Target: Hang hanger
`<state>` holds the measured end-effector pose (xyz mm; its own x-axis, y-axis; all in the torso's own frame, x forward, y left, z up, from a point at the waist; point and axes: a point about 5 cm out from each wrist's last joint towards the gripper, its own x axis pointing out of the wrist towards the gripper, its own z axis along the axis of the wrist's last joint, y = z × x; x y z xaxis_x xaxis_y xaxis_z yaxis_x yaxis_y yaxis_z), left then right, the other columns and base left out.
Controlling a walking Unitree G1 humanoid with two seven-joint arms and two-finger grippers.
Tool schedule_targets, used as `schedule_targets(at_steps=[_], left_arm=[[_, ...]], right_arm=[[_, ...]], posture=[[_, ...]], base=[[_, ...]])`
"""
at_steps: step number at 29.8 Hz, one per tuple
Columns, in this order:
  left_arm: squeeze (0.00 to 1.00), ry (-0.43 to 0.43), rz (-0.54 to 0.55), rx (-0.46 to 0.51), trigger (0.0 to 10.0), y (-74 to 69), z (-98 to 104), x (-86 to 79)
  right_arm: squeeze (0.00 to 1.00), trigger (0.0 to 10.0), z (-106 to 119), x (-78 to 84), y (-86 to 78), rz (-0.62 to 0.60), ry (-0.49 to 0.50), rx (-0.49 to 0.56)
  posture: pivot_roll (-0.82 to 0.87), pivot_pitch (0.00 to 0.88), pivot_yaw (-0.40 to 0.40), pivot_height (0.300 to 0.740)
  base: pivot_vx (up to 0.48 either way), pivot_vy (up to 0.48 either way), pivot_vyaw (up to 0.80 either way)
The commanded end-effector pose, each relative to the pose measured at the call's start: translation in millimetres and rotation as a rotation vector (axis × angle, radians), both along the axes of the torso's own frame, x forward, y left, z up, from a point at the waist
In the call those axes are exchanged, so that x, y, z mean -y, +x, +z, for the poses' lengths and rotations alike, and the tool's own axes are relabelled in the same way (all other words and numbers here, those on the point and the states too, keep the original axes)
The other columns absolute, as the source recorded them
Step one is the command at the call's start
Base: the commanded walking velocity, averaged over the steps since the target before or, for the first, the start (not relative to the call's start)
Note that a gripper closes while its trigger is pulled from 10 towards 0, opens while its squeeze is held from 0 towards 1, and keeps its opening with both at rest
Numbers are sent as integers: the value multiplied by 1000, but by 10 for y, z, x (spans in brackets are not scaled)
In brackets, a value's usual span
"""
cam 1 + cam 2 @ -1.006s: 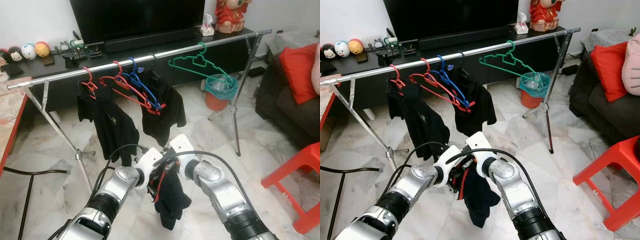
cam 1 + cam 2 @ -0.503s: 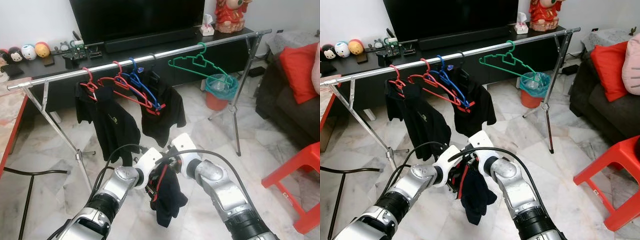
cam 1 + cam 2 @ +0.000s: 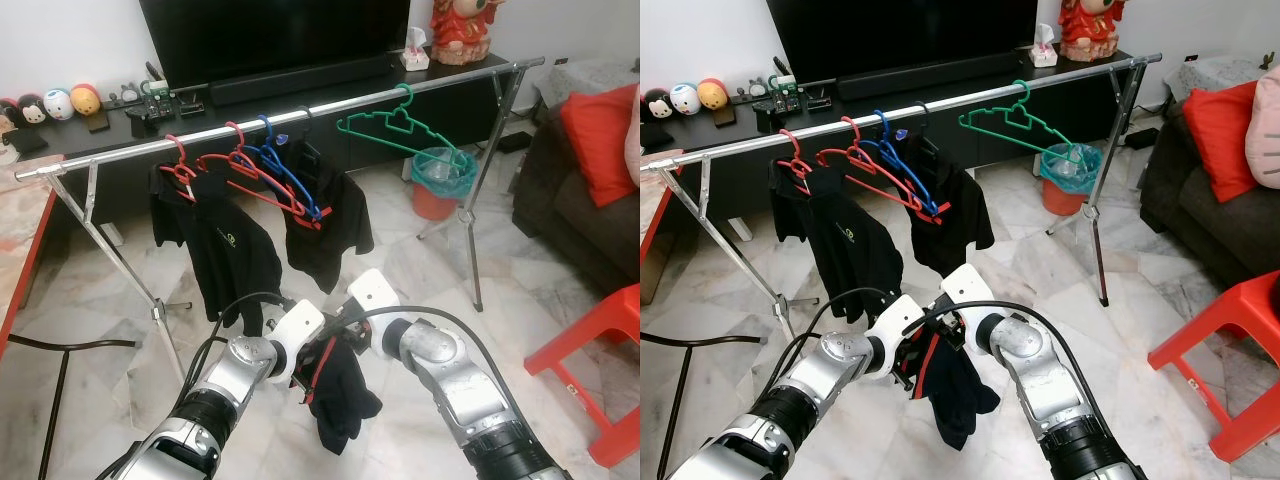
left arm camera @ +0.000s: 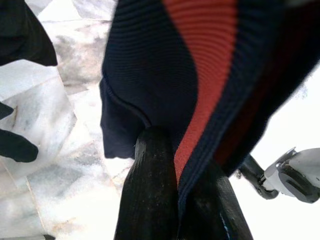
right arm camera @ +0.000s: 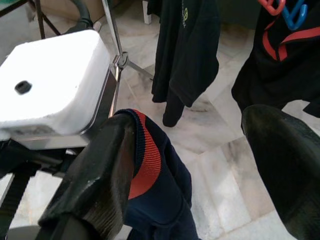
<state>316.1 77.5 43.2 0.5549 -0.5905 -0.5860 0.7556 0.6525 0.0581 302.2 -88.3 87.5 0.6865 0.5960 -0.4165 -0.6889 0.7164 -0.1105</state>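
A dark navy garment (image 3: pixel 340 400) with a red-striped band hangs low in front of the silver clothes rail (image 3: pixel 300 110). My left gripper (image 3: pixel 310 365) is shut on the garment's striped edge (image 4: pixel 200 75). My right gripper (image 3: pixel 335 340) meets it from the right and is open; one finger (image 5: pixel 100 175) rests against the red band and the other finger (image 5: pixel 285 160) stands well apart. On the rail hang red hangers (image 3: pixel 235 165), a blue hanger (image 3: pixel 285 165), an empty green hanger (image 3: pixel 400 130) and two black shirts (image 3: pixel 225 250).
The rack's crossed legs (image 3: pixel 470 215) stand on the marble floor. A teal and red bin (image 3: pixel 437 180) sits behind the rack. A red plastic stool (image 3: pixel 600 340) and a dark sofa with a red cushion (image 3: pixel 600 130) are at the right. A black bar (image 3: pixel 60 345) lies at the left.
The right wrist has drifted slightly right, while the left wrist and the garment have stayed nearly still. The garment still hangs from the left gripper.
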Motion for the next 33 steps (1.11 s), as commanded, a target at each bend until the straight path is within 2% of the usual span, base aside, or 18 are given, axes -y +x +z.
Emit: schedule_targets(at_steps=[1,3,4,8,11,15,16,18,19,21,22,23,24,25,29,31,33], left_arm=[[0,6,22,26,0,59,67,-16],[0,6,23,26,0,60,67,-18],[0,7,23,25,0,60,65,-16],[0,8,21,24,0,59,61,-9],[0,9,24,28,0,67,66,-13],[0,10,41,34,0,85,77,-34],[0,12,54,41,0,100,87,-49],[0,13,59,44,0,106,91,-53],[0,14,65,48,0,114,98,-57],[0,17,119,84,0,177,154,-84],[0,16,156,105,2314,215,187,-105],[0,16,180,122,4157,242,213,-122],[0,16,196,133,4157,259,231,-132],[0,12,227,155,10000,293,269,-152],[0,-3,268,183,10000,338,325,-174],[0,-62,377,260,10000,443,473,-234],[0,-79,398,274,10000,461,502,-242]], right_arm=[[1000,10000,21,-259,-160,175,32,-17],[1000,10000,47,-265,-186,201,45,-12],[1000,10000,97,-270,-199,207,99,-12],[1000,10000,121,-268,-209,216,126,-14],[1000,10000,157,-284,-272,271,170,-12],[1000,10000,129,-238,-283,271,128,-9],[698,10000,108,-196,-258,241,101,-4],[698,10000,101,-181,-242,223,95,-3],[0,10000,95,-169,-228,210,87,0],[0,10000,66,-105,-161,131,47,7],[0,10000,52,-82,-145,103,39,0],[0,10000,41,-78,-148,98,38,-10],[0,10000,36,-74,-154,98,38,-17],[0,10000,21,-80,-192,129,29,-24],[0,10000,3,-96,-248,177,20,-30],[0,10000,-29,-77,-295,204,-19,-31],[0,10000,-34,-72,-297,202,-25,-29]], posture=[[-4,16,98,740],[-4,16,98,740],[-5,15,99,740],[-8,13,99,740],[-5,13,99,740],[-5,13,99,740],[-6,11,100,740],[-6,11,100,740],[-6,11,100,740],[-6,11,100,740],[-5,11,100,740],[-6,12,101,740],[-6,12,101,740],[-6,12,102,740],[-6,12,102,740],[-6,13,102,740],[-6,13,102,740]], base=[[0,0,0],[0,0,0],[0,0,0],[0,0,0],[0,0,0],[0,0,0],[0,0,0],[0,0,0],[0,0,0],[0,0,0],[0,0,0],[0,0,0],[0,0,0],[0,0,0],[0,0,0],[0,0,0],[0,0,0]])
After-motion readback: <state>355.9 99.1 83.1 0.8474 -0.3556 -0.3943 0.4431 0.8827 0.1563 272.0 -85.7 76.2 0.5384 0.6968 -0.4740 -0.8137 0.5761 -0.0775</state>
